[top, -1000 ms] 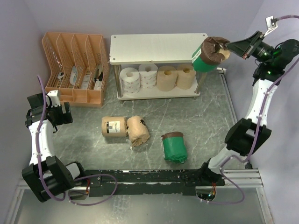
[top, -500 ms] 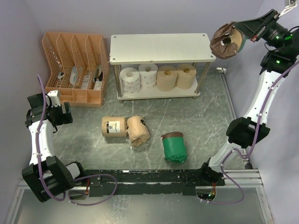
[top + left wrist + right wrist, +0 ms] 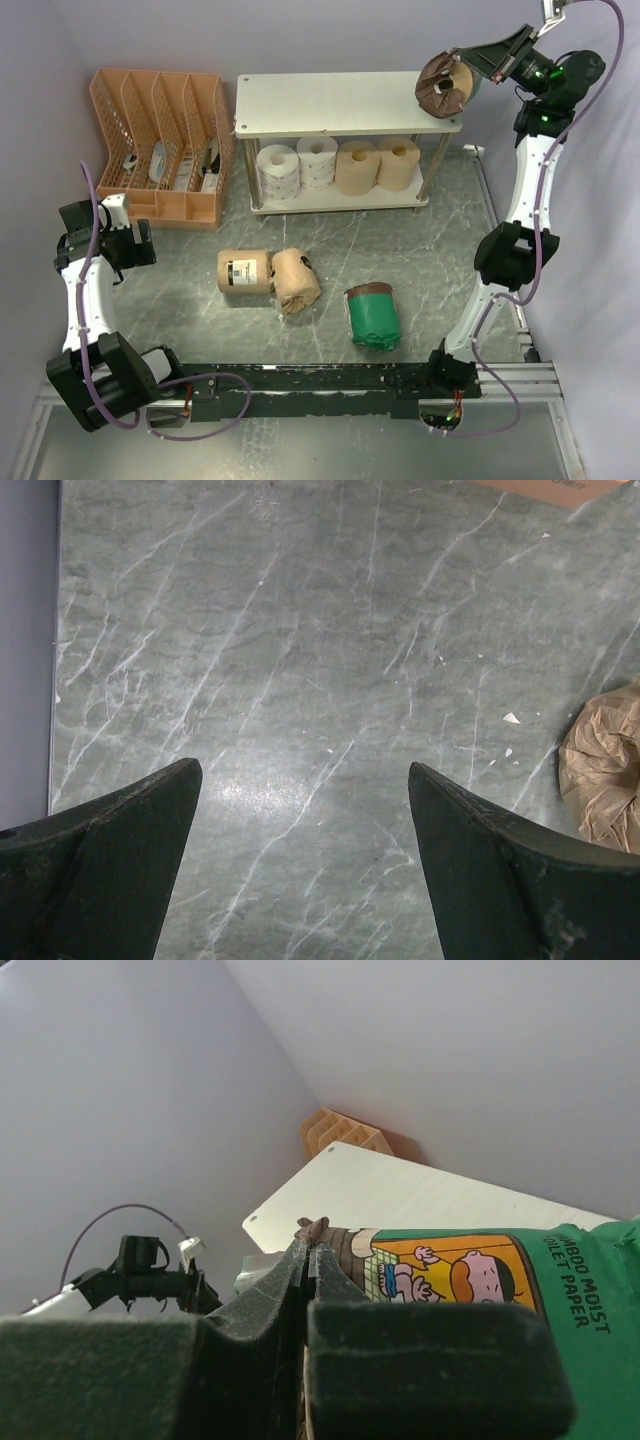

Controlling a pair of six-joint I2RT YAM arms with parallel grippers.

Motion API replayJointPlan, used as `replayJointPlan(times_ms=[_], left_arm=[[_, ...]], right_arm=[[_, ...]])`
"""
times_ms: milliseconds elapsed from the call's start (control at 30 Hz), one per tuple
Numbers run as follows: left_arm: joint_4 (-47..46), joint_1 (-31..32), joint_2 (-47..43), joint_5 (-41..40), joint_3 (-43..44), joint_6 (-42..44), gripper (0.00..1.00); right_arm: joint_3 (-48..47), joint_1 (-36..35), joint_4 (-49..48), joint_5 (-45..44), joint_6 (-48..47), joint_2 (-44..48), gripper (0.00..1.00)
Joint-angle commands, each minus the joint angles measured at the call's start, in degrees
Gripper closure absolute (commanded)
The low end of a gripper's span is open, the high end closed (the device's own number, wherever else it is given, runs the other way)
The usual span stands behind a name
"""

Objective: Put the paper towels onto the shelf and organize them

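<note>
My right gripper [image 3: 482, 62] [image 3: 315, 1247] is shut on the brown twisted end of a green-wrapped toilet paper roll [image 3: 446, 85] [image 3: 480, 1280]. It holds the roll in the air over the right end of the shelf's top board [image 3: 340, 100] [image 3: 400, 1195]. The lower board carries a white dotted roll [image 3: 277, 170], a white roll [image 3: 317, 160] and two bare tan rolls [image 3: 356, 166] [image 3: 399, 163]. On the table lie two tan-wrapped rolls [image 3: 245, 270] [image 3: 296, 280] and another green-wrapped roll [image 3: 372, 316]. My left gripper [image 3: 120, 243] [image 3: 302, 770] hangs open over bare table at the far left.
An orange slotted file organizer [image 3: 160, 145] [image 3: 345, 1132] stands left of the shelf. Purple walls close in the back and both sides. One tan-wrapped roll [image 3: 605, 780] shows at the right edge of the left wrist view.
My right arm lifted the green-wrapped roll from beside the shelf's right end, then swung it left over the top board. The left arm has not moved.
</note>
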State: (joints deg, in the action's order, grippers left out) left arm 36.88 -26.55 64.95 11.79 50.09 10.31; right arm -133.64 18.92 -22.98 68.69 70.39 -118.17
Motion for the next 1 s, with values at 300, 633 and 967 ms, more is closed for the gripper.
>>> replayJointPlan(times_ms=[300, 633, 967], left_arm=[[-0.06, -0.46, 0.32, -0.66, 1.77, -0.20, 0.04], [0.18, -0.44, 1.38, -0.40, 1.96, -0.12, 0.04], [0.47, -0.44, 1.85, 0.14, 2.04, 0.07, 0.04]], right_arm=[[-8.07, -4.12, -7.01, -7.56, 2.45, -5.47, 1.00], [-3.69, -4.70, -6.54, -7.88, 2.56, -9.94, 1.00], [-2.19, -3.54, -2.98, -10.38, -2.39, -12.26, 0.75]])
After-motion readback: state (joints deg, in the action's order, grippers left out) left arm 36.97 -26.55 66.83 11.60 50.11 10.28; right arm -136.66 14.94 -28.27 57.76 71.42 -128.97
